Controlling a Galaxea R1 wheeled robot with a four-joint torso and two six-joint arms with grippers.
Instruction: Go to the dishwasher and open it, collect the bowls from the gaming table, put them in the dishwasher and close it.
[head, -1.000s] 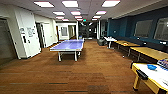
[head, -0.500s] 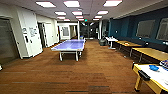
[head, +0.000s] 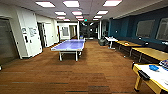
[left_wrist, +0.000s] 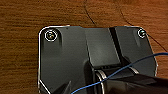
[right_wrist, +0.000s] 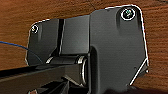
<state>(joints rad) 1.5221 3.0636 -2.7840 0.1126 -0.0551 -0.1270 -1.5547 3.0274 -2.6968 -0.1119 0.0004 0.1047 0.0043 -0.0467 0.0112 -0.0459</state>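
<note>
The gaming table (head: 156, 76), white-topped with yellow edging, stands at the near right of the head view, partly cut off by the picture's edge. A small bright-blue bowl (head: 153, 67) rests on its top, beside colourful boxes (head: 165, 64). The dishwasher is out of view. Both wrist views look down on brown wood-patterned floor (left_wrist: 22, 45) past the robot's own dark plate.
A blue table-tennis table (head: 70, 45) stands mid-room ahead on the wooden floor. Wooden-topped tables (head: 150, 53) line the dark blue right wall, with a white table (head: 111, 39) farther back. Doors and white walls run along the left; a corridor opens at the far end.
The whole head picture has shifted slightly, so the camera has moved a little. Nothing in the room has visibly moved.
</note>
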